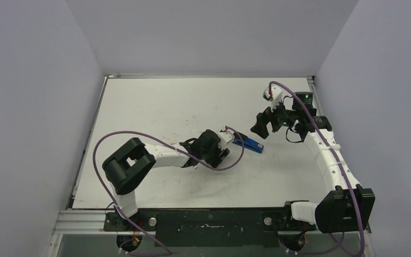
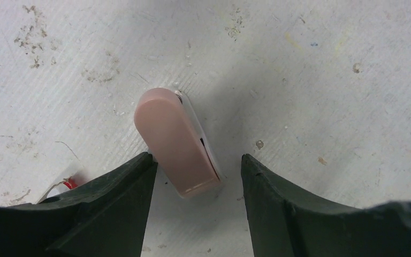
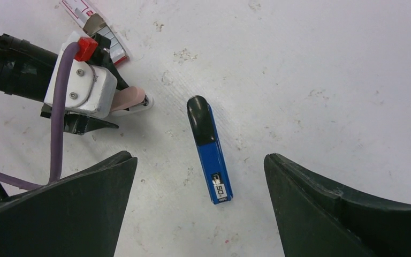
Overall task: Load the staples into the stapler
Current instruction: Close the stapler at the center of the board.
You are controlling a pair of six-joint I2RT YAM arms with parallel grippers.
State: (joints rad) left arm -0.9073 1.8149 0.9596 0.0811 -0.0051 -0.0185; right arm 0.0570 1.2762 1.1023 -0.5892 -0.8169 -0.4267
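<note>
The blue stapler [image 3: 210, 152] with a black end lies flat on the table, closed; it also shows in the top view [image 1: 249, 143]. My right gripper [image 3: 199, 160] hovers above it, open and empty, as the top view [image 1: 262, 131] also shows. The red-and-white staples box [image 3: 93, 24] lies behind my left wrist with a flap open; a corner of it shows in the left wrist view [image 2: 67, 184]. No loose staple strips show. My left gripper [image 2: 197, 156] is open low over the table, a small pink-and-white stapler [image 2: 176, 142] between its fingers, close to the left finger [image 2: 112, 198].
The pink-and-white stapler also shows in the right wrist view [image 3: 131, 99] just left of the blue stapler's black end. The left arm's white camera mount [image 3: 80, 80] and purple cable [image 3: 59, 134] sit close to the stapler. The white table [image 1: 166, 101] is scuffed, with walls around it.
</note>
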